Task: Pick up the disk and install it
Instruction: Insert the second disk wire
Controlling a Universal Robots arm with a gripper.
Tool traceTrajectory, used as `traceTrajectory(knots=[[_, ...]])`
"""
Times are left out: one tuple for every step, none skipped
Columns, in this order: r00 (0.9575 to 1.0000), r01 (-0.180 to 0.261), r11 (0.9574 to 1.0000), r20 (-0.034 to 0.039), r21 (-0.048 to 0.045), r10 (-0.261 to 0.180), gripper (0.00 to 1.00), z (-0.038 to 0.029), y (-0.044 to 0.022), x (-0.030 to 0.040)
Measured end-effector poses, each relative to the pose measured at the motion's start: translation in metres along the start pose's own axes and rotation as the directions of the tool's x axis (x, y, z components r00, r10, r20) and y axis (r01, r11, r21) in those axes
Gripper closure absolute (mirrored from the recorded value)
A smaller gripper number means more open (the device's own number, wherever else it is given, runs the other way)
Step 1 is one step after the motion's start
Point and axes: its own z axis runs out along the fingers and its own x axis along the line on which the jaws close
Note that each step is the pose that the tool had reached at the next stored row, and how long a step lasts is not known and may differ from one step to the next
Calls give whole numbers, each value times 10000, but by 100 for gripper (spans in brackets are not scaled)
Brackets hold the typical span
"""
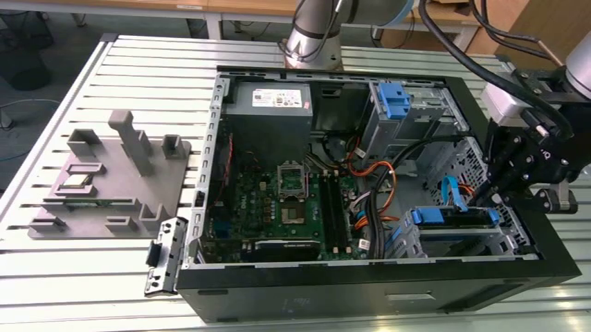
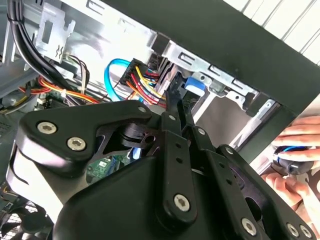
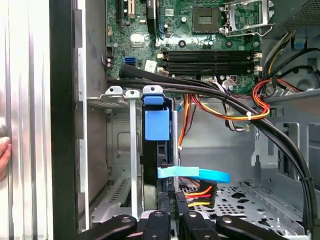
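- Already seated: the disk (image 1: 450,217) sits in the drive cage at the case's 4 o'clock corner in the exterior view, blue rails showing.
- First wrist view shows the disk (image 3: 157,150) on edge, long axis running into the bay.
- Both wrist views show a hand (image 2: 295,150) outside the case.
- Gripper (image 2: 175,97) drawn narrow, by the disk's cabled end.

The disk (image 1: 452,216) sits inside the open computer case, slotted edge-up in the metal drive cage at the front corner, on the exterior view's right. Blue plastic rails run along its edges, with a blue tab at one end. In the first wrist view its blue tab (image 3: 157,124) stands beside the cage's silver dividers.
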Motion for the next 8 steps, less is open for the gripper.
traceTrajectory(knots=[[10000, 0, 10000, 3, 10, 0, 84, 4, 12, 5], [10000, 0, 10000, 7, 18, 0, 84, 8, 24, 7], [10000, 0, 10000, 9, 24, 0, 84, 11, 32, 8], [10000, 0, 10000, 13, 29, 0, 84, 14, 38, 9], [10000, 0, 10000, 10, 30, 0, 84, 15, 38, 9], [10000, 1, 10000, 9, 30, -1, 84, 16, 38, 9], [10000, 1, 10000, 11, 31, -1, 84, 17, 38, 11], [10000, 1, 10000, 12, 30, -1, 84, 19, 38, 14]])
